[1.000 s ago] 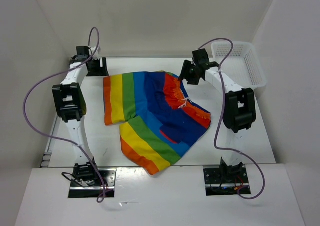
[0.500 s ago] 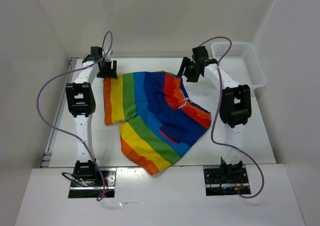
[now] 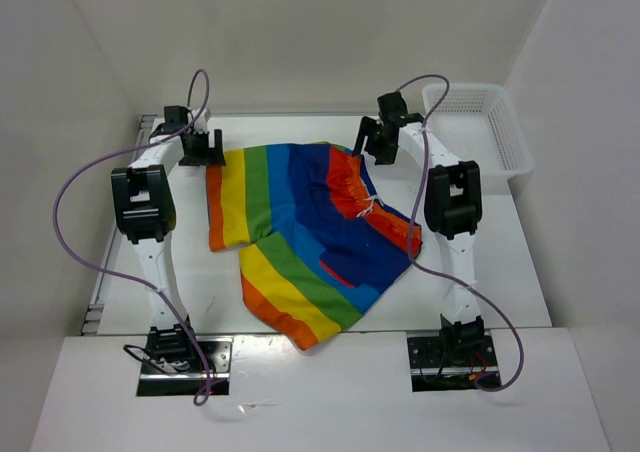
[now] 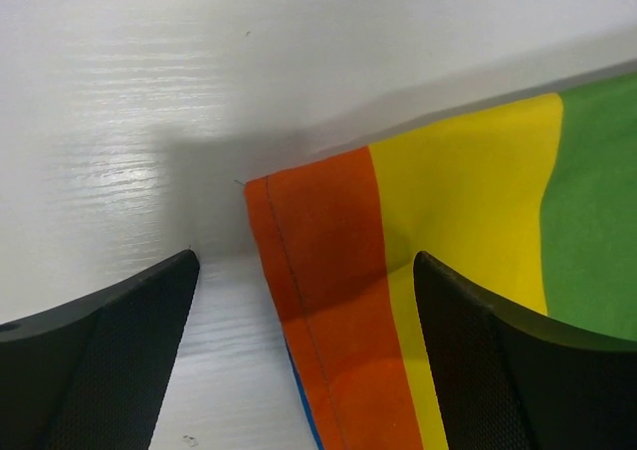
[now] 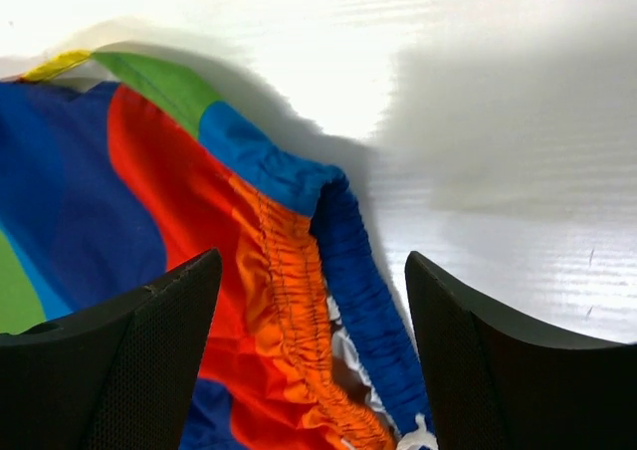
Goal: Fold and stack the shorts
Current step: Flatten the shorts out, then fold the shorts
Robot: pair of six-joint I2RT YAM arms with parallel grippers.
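Only one pair of shorts (image 3: 300, 227) lies spread on the table (image 3: 500, 272). Of the two grippers, the left gripper (image 3: 207, 155), jaws apart, straddles its far left orange corner. The right gripper (image 3: 367, 150), jaws also apart, hangs over the far right waistband. One basket (image 3: 480, 122) stands far right.

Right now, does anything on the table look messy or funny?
Yes. The rainbow shorts lie askew and unfolded, the waistband rumpled and partly turned over near the right gripper, one leg reaching the near edge of the table. Nothing looks spilled or broken.
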